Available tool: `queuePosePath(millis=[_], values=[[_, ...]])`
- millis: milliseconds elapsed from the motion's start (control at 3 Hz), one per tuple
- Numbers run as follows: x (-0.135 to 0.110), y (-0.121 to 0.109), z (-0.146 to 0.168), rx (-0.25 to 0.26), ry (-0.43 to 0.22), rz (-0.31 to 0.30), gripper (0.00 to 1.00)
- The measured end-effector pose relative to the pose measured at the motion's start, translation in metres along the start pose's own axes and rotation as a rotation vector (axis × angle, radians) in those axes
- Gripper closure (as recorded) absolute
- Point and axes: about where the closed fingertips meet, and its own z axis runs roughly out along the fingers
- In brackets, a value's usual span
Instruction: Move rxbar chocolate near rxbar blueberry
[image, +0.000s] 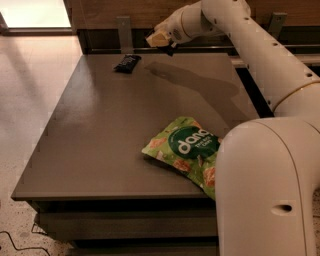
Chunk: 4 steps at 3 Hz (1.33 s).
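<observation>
gripper (157, 40): in the air over the far edge of the table, up and to the right of the blueberry bar, not touching the top.
grip: closed; cannot tell whether it is gripping anything.
arm (260, 55): white, reaches in from the right and slants up to the far side, with the gripper at its left end.
blueberry bar (126, 63): small, dark and flat, lies on the table near the far left corner, slightly skewed to the edge.
chocolate bar: not to be made out for sure; a dark sliver (170, 49) juts from the underside of the gripper (too small to name).
table (100, 130): grey-brown top, with the arm's shadow across its far right part.
green bag (182, 150): lies flat near the front right of the top, white lettering up, well apart from the blueberry bar; its right end is hidden behind the robot's body.
body (270, 190): large white casing, fills the lower right.
floor (25, 100): pale tiles to the left of the table.
</observation>
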Motion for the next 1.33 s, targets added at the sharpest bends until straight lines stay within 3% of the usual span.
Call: queuePosePath(millis=[333,667,1333], values=[[-0.0013,-0.0016,0.0194,0.030,0.059,0.003,1.00],[0.0007,-0.0016,0.0208,0.030,0.064,0.014,0.84],[0.0022,0.0029,0.0270,0.019,0.064,0.013,0.37]])
